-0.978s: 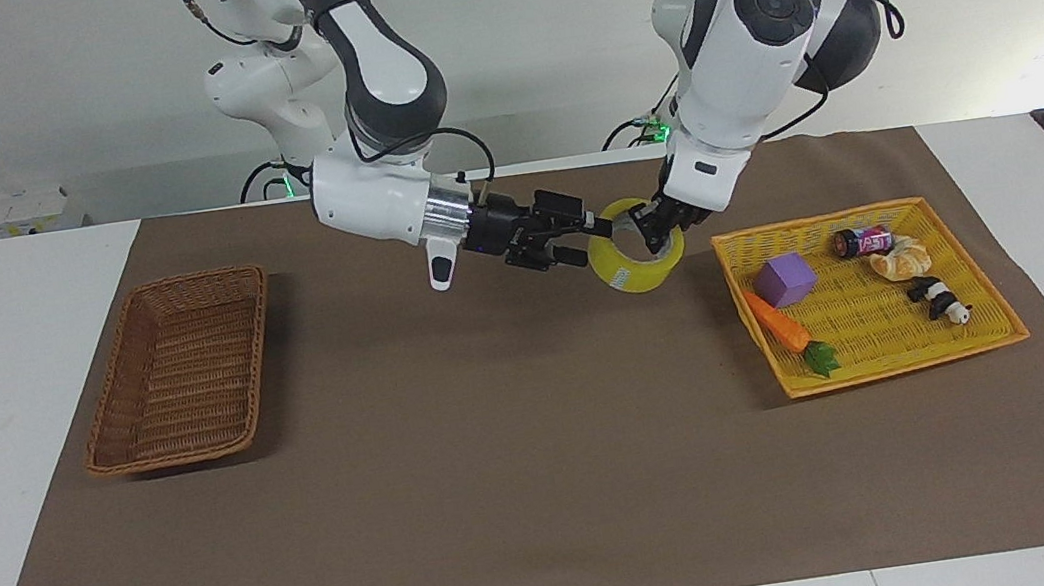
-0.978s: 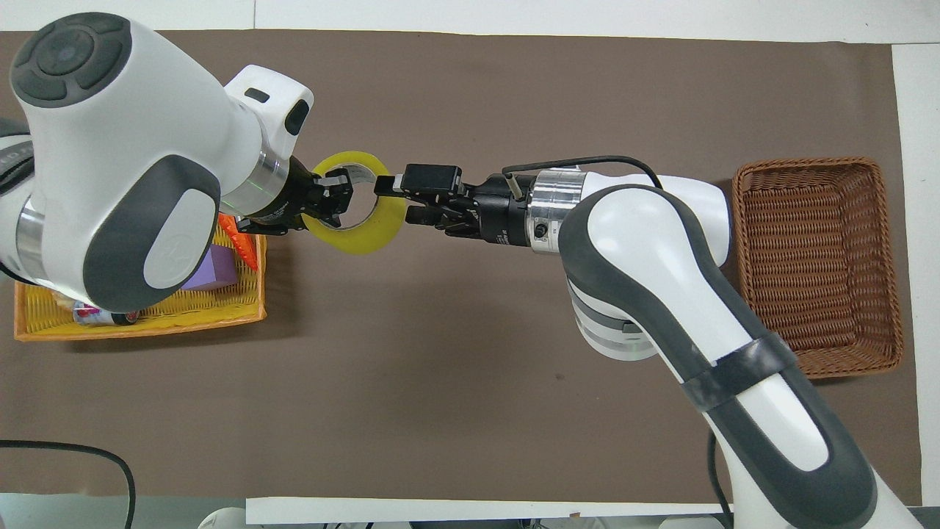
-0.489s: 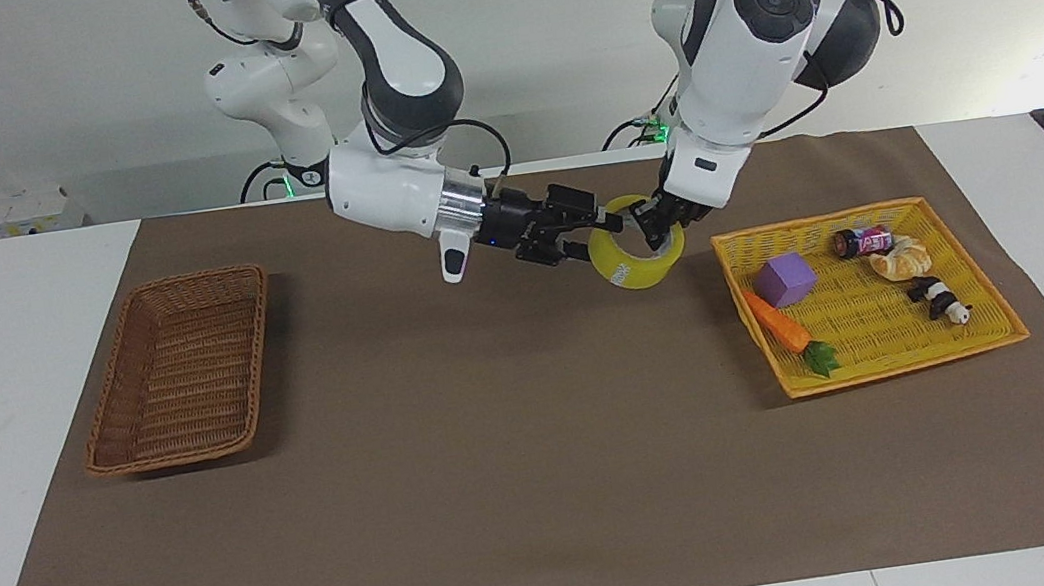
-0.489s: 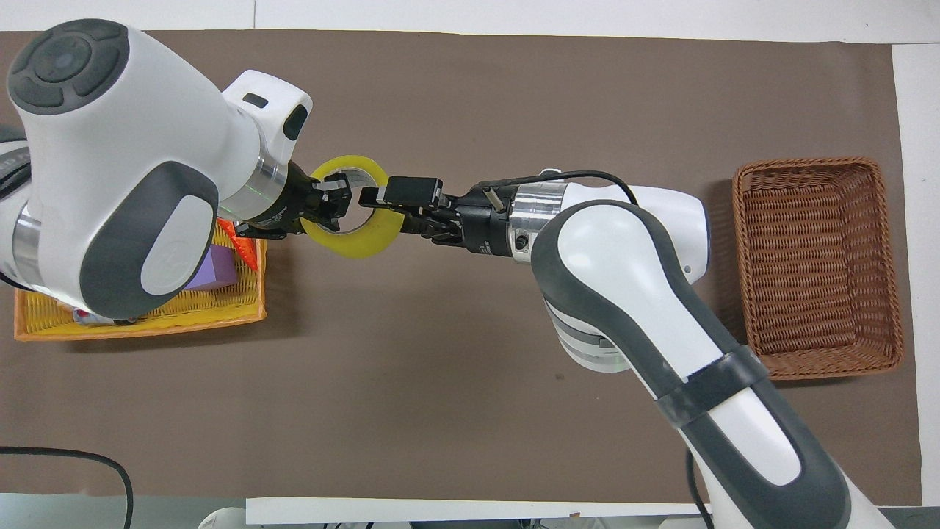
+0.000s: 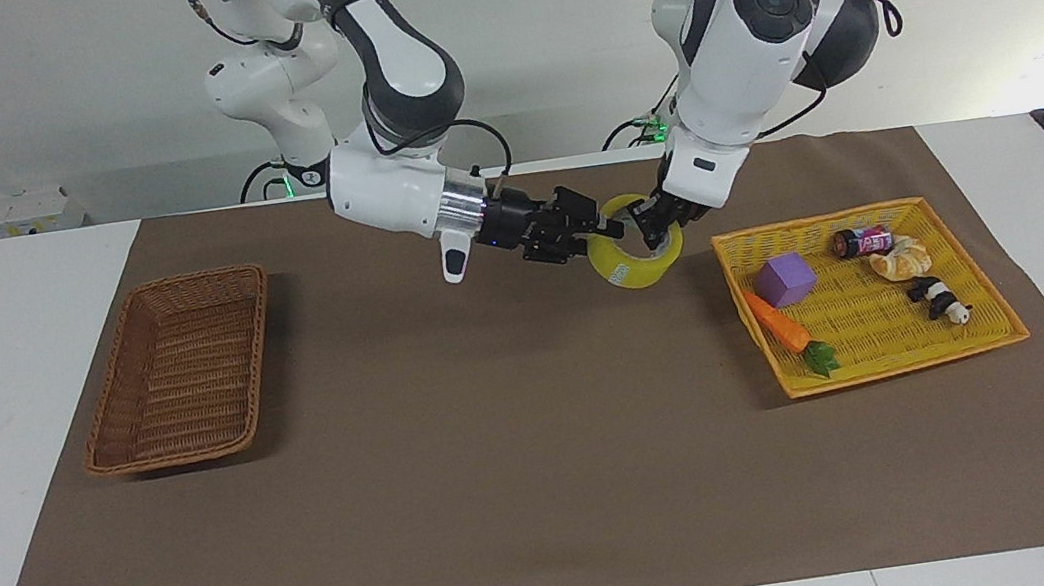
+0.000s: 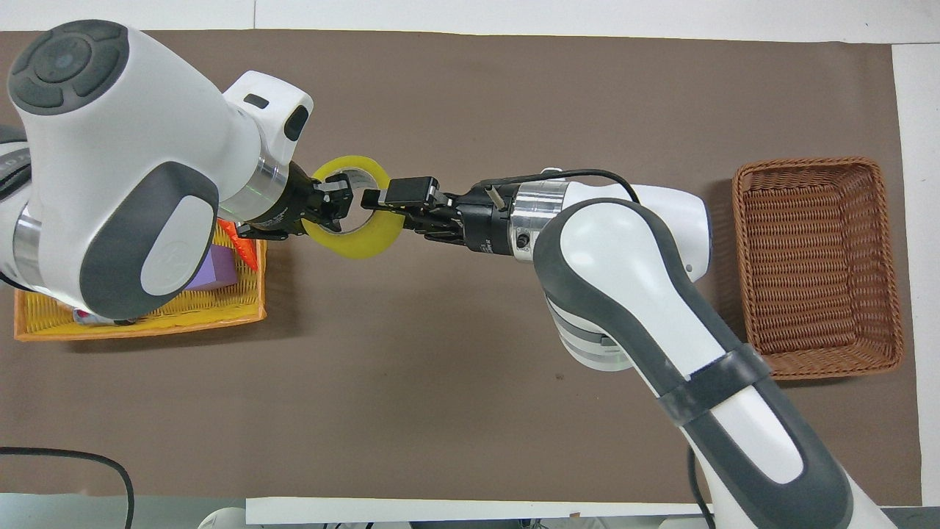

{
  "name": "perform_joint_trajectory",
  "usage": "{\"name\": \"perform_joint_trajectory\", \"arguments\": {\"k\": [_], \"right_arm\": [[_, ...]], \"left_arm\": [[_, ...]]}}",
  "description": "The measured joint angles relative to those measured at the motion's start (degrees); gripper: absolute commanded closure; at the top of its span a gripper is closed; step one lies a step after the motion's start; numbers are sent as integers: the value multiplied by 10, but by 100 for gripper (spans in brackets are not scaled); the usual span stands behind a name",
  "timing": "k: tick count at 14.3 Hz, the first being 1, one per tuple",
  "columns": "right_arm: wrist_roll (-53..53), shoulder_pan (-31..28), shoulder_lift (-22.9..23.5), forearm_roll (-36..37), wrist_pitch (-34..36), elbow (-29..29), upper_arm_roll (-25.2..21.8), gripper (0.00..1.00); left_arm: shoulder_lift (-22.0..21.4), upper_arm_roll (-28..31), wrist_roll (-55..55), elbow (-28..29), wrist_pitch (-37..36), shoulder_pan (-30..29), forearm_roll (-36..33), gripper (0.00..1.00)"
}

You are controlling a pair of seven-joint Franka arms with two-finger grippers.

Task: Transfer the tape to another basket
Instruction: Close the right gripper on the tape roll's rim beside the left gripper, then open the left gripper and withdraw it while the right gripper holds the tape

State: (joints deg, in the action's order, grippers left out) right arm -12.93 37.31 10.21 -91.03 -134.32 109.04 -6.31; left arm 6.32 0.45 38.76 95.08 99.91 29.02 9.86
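Closed since half a second ago: right gripper [image 5: 603, 232] now clamped on the rim of the tape [image 5: 641, 260], fingers drawn together from their earlier spread. Otherwise unchanged. Worktop [image 5: 528, 494] under a brown mat. Brown wicker basket [image 5: 177, 369] by the edge at the right arm's end, yellow tray [image 5: 982, 338] by the edge at the left arm's end. Tape held in the air, over the mat beside the middle of the tray's inner side. Left gripper [image 5: 653, 227] gripping the tape's rim on the tray side. Purple cube [image 5: 784, 280] in the tray.
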Motion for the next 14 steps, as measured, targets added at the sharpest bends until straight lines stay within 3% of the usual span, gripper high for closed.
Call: {"name": "perform_joint_trajectory", "arguments": {"k": [1, 2, 3, 4, 9, 14], "right_arm": [[0, 0, 0, 0, 0, 0, 0, 100], [0, 0, 0, 0, 0, 0, 0, 100], [0, 0, 0, 0, 0, 0, 0, 100], [0, 0, 0, 0, 0, 0, 0, 100], [0, -1, 2, 0, 1, 0, 0, 100], [-1, -15, 3, 10, 12, 0, -4, 100]], "left_arm": [[0, 0, 0, 0, 0, 0, 0, 90], [0, 0, 0, 0, 0, 0, 0, 80], [0, 0, 0, 0, 0, 0, 0, 45], [0, 0, 0, 0, -1, 0, 0, 4], [-25, 5, -2, -21, -55, -5, -1, 1], [-68, 10, -94, -38, -110, -97, -17, 1]]}}
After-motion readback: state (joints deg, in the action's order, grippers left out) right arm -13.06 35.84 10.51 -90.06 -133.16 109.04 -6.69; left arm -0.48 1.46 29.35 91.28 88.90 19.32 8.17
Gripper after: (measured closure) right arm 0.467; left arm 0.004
